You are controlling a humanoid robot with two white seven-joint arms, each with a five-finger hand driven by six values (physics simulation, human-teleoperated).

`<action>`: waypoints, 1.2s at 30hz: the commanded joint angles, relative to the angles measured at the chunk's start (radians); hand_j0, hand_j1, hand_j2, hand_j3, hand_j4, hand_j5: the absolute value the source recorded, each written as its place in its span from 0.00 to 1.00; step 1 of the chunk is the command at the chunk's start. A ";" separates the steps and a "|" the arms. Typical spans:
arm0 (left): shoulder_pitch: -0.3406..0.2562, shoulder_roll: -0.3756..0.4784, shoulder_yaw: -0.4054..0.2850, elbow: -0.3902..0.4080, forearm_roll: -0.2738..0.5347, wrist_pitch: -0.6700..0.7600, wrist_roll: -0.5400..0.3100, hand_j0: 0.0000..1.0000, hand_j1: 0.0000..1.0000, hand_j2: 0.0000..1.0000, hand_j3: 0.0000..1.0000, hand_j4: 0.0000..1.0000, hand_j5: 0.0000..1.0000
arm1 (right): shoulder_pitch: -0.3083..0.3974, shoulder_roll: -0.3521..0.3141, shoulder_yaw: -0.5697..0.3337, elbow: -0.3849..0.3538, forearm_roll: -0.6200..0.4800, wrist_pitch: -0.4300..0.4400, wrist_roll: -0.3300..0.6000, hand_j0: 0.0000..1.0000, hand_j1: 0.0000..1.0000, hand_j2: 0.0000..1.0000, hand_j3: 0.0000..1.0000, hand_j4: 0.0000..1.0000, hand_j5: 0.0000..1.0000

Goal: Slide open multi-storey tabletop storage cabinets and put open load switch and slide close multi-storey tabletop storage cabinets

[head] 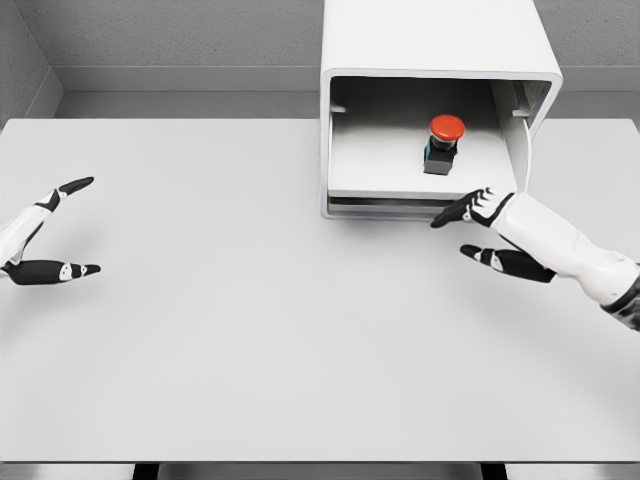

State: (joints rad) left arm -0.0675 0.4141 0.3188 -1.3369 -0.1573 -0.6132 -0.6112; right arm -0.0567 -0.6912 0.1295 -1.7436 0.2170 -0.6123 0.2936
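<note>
switch (pixel 444 143) sits inside the open drawer (pixel 420 192) at 1 o'clock; right hand (pixel 487 232) spread and empty at its front lip. the drawer looks rigid and light; push that lip.

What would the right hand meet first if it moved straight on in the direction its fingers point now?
Probably the front edge of the open drawer: the right hand points left and slightly up, fingers spread, just below it. Depth is unclear, so it may pass in front.

Load switch (pixel 445 143) inside open cabinet (pixel 437 60)
</note>
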 commanded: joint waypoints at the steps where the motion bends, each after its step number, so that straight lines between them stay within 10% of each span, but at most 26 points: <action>1: 0.000 0.000 0.000 -0.001 0.009 0.002 0.000 1.00 1.00 1.00 1.00 1.00 1.00 | -0.002 0.007 0.016 0.015 -0.004 0.001 0.002 0.68 0.68 0.68 0.68 0.68 0.68; 26: 0.002 -0.004 0.000 -0.002 0.010 0.002 0.000 1.00 1.00 1.00 1.00 1.00 1.00 | -0.143 0.036 0.087 0.162 0.018 0.001 0.002 0.73 0.73 0.73 0.73 0.73 0.73; 36: 0.009 -0.003 0.002 -0.002 0.010 0.002 0.000 1.00 1.00 1.00 1.00 1.00 1.00 | -0.058 -0.090 0.015 0.116 -0.028 0.001 -0.010 0.74 0.74 0.74 0.74 0.74 0.74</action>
State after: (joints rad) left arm -0.0583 0.4103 0.3202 -1.3386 -0.1559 -0.6132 -0.6112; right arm -0.1089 -0.7570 0.1696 -1.6196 0.2082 -0.6127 0.2864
